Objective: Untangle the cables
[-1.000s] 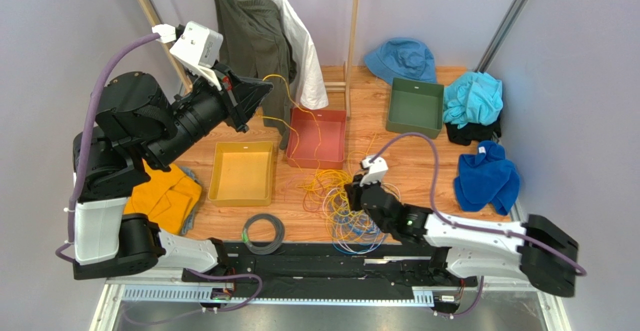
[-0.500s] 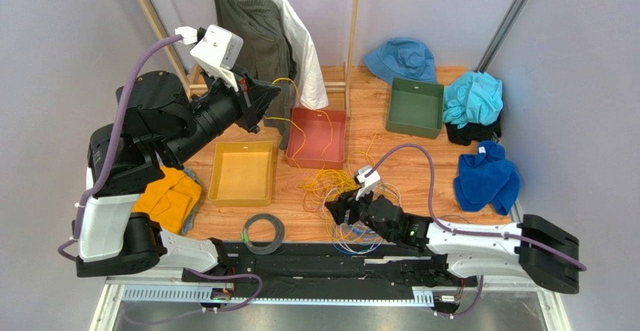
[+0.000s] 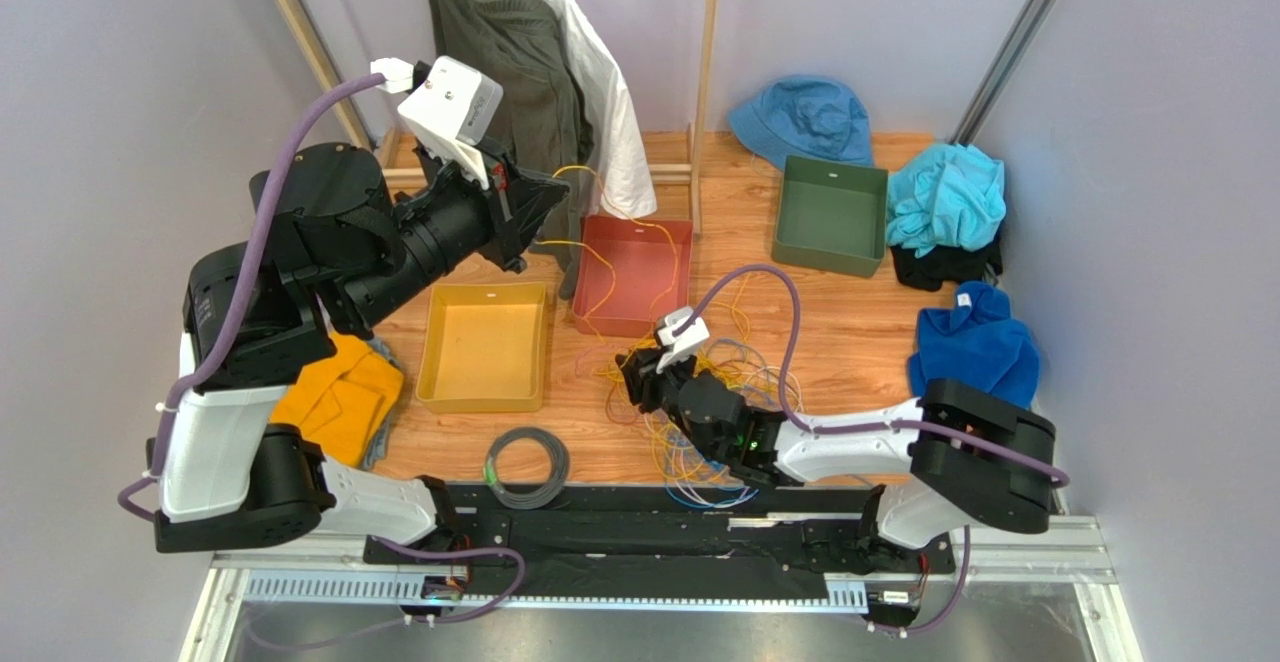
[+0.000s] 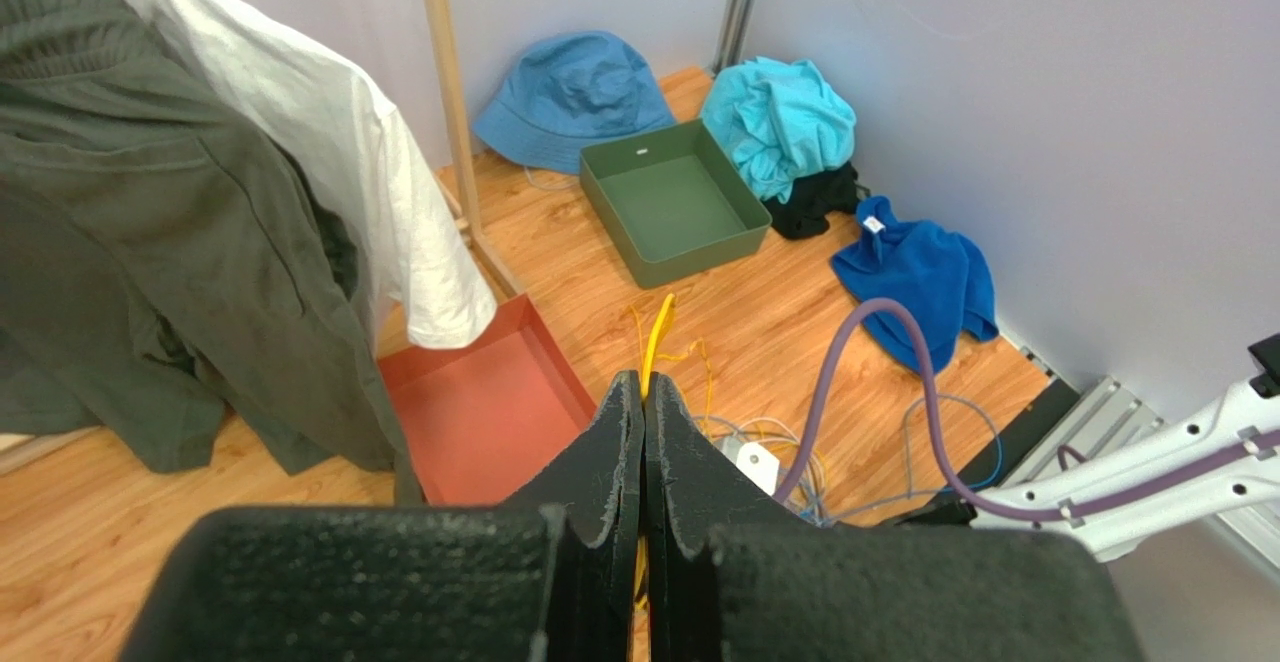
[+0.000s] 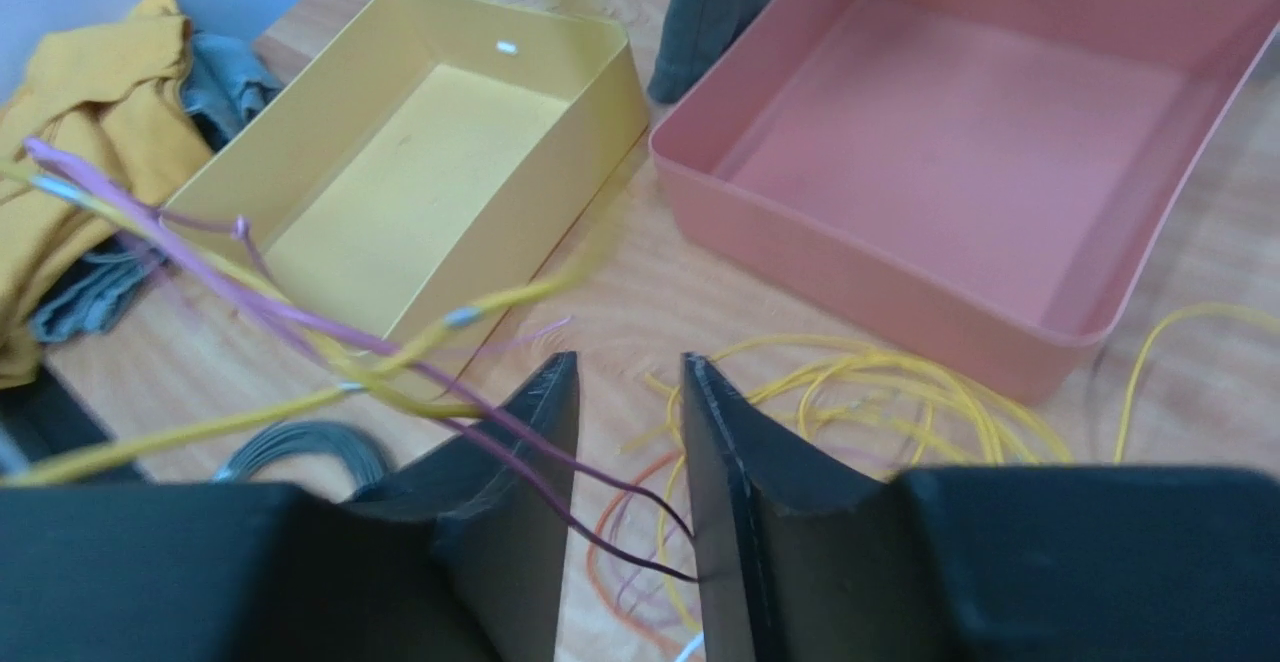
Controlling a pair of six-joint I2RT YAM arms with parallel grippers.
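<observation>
Yellow cable (image 4: 655, 340) pinched in L claw (image 4: 643, 389), R claw (image 5: 628, 374) parted, seemingly astride purple wire (image 5: 301, 325)

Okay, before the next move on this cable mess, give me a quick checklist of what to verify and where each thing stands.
1. Left fingers shut on the yellow cable: ok.
2. Right fingers open, gap visible: ok.
3. Right fingers clear of loose strands: not ok, a purple strand crosses them.
4. Held cable free of the tangle: not ok, it runs down into it.
5. Which strand the right fingers would close on: cannot tell.
</observation>
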